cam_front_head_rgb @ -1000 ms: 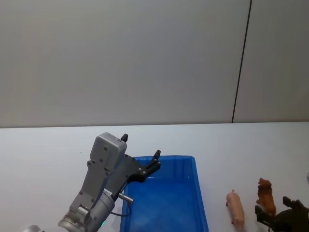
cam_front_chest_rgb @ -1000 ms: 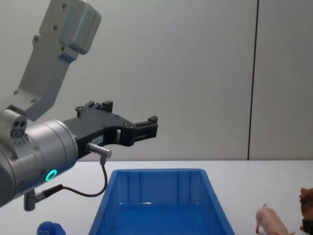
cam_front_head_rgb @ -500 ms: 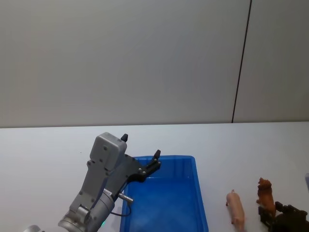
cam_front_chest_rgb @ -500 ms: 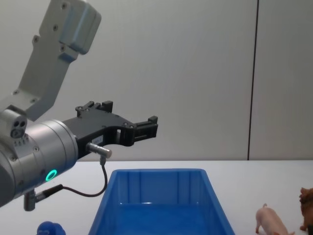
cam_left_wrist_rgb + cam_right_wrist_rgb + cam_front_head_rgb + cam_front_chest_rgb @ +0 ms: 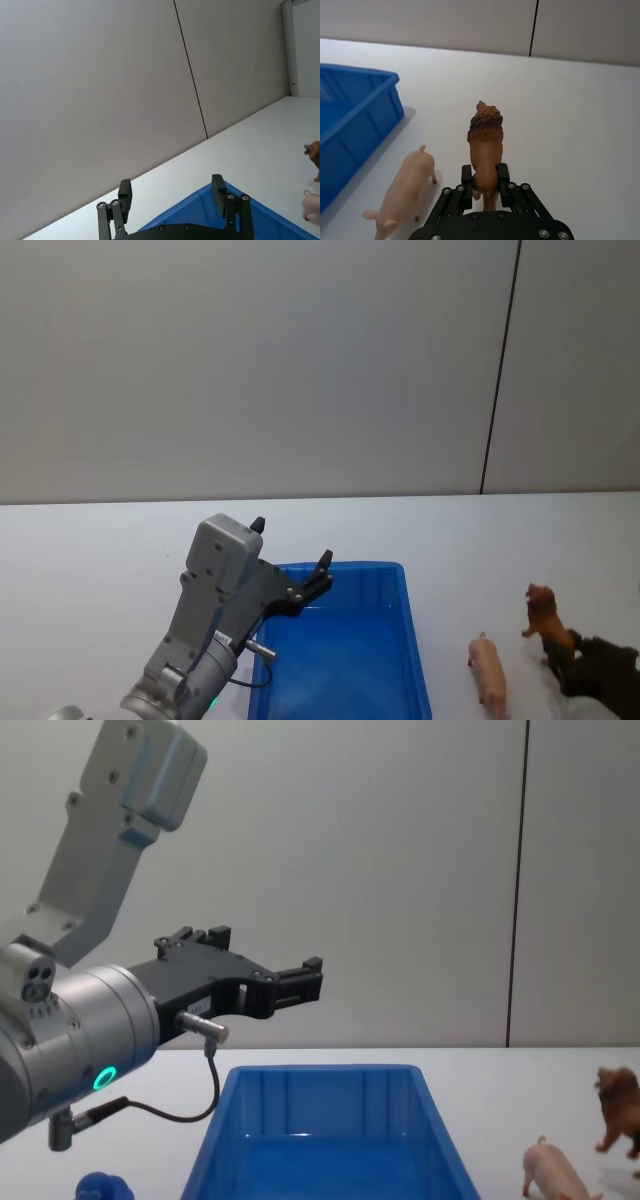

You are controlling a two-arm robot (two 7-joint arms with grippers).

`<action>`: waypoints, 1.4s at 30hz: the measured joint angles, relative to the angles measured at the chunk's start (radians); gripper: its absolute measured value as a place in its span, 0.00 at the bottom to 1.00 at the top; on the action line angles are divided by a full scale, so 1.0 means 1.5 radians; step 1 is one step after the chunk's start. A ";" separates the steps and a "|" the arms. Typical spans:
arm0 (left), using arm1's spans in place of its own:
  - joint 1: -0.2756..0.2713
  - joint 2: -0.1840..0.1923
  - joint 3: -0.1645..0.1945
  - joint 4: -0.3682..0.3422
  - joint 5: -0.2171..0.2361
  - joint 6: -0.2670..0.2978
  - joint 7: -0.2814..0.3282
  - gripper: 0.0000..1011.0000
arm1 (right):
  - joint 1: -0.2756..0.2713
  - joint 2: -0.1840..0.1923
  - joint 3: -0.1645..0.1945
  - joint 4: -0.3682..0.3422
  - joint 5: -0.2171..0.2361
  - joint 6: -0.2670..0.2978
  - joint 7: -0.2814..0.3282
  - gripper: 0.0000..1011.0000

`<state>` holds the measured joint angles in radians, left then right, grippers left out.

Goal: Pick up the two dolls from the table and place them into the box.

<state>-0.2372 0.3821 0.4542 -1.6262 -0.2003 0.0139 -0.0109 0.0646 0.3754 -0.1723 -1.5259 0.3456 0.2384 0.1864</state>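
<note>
My right gripper (image 5: pixel 485 176) is shut on the hind end of the brown lion doll (image 5: pixel 486 134), holding it a little above the white table (image 5: pixel 100 560) at the right (image 5: pixel 545 618) (image 5: pixel 620 1105). The pink pig doll (image 5: pixel 489 670) (image 5: pixel 405 197) (image 5: pixel 555 1175) stands on the table between the lion and the blue box (image 5: pixel 340 567) (image 5: pixel 360 115) (image 5: pixel 320 1095). My left gripper (image 5: pixel 322 570) (image 5: pixel 171 192) (image 5: pixel 305 975) hangs open above the box's far left rim, holding nothing.
A small blue rounded toy (image 5: pixel 103 1187) sits on the table left of the box. The left arm's grey body (image 5: pixel 210 610) rises along the box's left side. A grey wall stands behind the table.
The right gripper has raised the lion off the table and tilted it slightly. The pig, the box and the left arm have not moved.
</note>
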 joint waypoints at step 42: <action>0.000 0.000 0.000 0.000 0.000 0.000 0.000 0.99 | 0.176 -0.109 -0.081 0.017 -0.076 0.056 0.218 0.40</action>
<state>-0.2371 0.3821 0.4542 -1.6262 -0.2003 0.0139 -0.0109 0.3292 0.2117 -0.2936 -1.5003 0.2321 0.3217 0.5136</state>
